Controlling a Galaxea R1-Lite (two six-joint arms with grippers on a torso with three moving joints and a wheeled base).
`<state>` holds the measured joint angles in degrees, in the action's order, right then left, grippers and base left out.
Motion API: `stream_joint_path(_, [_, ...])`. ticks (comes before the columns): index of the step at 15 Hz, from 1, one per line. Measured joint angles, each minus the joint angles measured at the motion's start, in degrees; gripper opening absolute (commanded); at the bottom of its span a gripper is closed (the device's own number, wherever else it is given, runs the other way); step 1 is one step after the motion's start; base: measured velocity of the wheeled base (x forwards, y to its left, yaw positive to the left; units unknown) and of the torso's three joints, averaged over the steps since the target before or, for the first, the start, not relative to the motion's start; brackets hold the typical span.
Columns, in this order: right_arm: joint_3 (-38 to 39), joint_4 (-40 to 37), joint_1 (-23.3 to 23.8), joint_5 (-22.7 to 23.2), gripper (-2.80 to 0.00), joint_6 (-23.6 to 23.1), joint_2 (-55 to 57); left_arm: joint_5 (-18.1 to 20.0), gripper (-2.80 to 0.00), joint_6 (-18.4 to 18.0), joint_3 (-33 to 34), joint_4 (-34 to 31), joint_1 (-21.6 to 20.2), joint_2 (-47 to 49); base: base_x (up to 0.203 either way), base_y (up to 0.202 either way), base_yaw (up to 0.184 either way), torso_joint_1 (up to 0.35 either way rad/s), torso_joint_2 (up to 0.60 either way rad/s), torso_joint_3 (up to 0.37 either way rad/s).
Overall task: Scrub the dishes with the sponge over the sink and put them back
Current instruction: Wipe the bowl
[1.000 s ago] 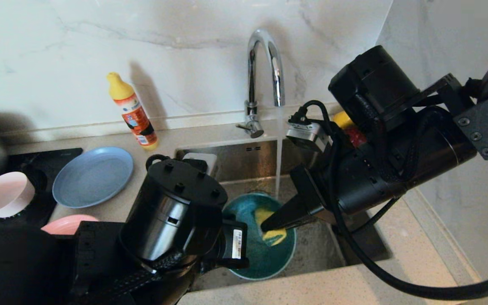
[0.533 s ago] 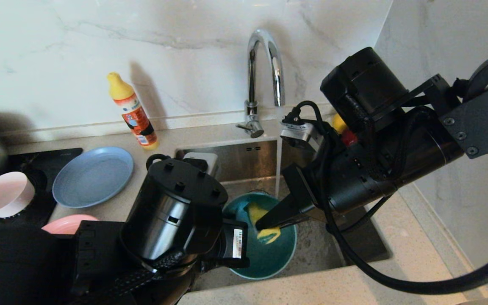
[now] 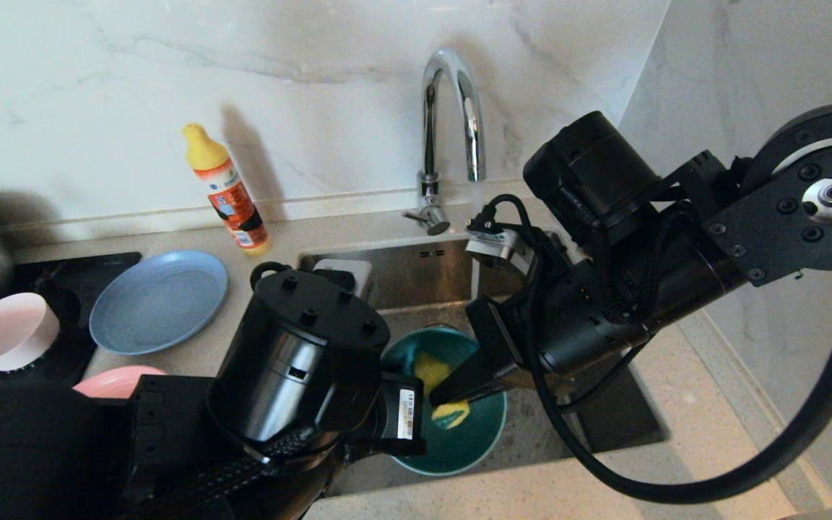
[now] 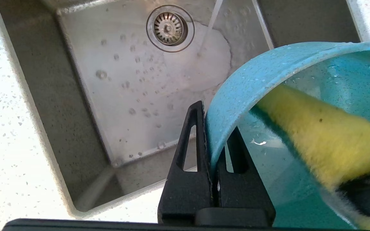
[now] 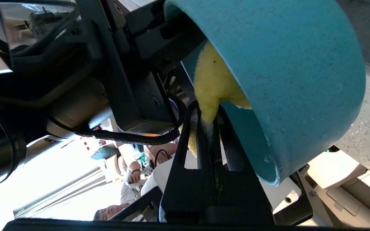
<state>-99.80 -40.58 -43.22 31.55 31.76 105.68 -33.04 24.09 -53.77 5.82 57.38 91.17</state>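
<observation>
1. Sitting at the far left of the head view, the small pale pink bowl [image 3: 6, 331] rests on a dark hob, with the salmon-pink plate [image 3: 116, 381] at lower left, partly hidden by the left arm.
2. The grey-blue plate [image 3: 158, 300] lies on the bench [image 3: 676, 404] left of centre; an orange bottle [image 3: 227, 191] stands above it by the wall.
3. The left claw [image 4: 212, 150] is pinching the rim of the teal bowl [image 3: 470, 433], one finger outside, one inside, at lower centre above the sink [image 3: 416, 271].
4. Water runs from the tap [image 3: 451, 123], upper centre.
5. The right claw [image 3: 452, 393] comes from the right, pressed together on the yellow sponge [image 3: 439, 383], which lies against the bowl's inside.
</observation>
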Motion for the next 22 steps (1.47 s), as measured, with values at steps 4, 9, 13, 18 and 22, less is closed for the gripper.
stream_joint_path(4, [-0.7, 0.15, 1.11, -0.1, -2.8, -0.01, -0.94, 0.02, -2.8, 0.01, 0.15, 0.02, 0.0, 0.0, 0.0, 0.0, 0.0, 0.0, 0.0, 0.0])
stream_joint_path(9, [-1.43, -0.16, 2.55, -0.18, -2.8, -0.01, -3.11, 0.02, -2.8, 0.0, 0.06, 0.05, 0.0, 0.04, 0.0, 0.0, 0.0, 0.0, 0.0, 0.0])
stream_joint_path(13, [-1.05, -2.39, 4.33, -0.38, -2.8, -0.09, -5.19, 0.03, -2.8, 0.0, 0.31, 0.08, 0.0, -0.05, 0.0, 0.0, 0.0, 0.0, 0.0, 0.0])
stream_joint_path(18, [-0.58, -4.67, 4.9, -0.3, -2.8, -0.12, -7.23, -0.06, -2.8, 0.11, 0.35, 0.11, -0.07, -0.24, 0.0, 0.0, 0.0, 0.0, 0.0, 0.0])
stream_joint_path(22, [-0.41, -5.8, 3.95, -0.11, -2.8, -0.12, -7.89, -0.1, -2.8, 0.11, -0.13, 0.16, -0.11, -0.24, 0.0, 0.0, 0.0, 0.0, 0.0, 0.0])
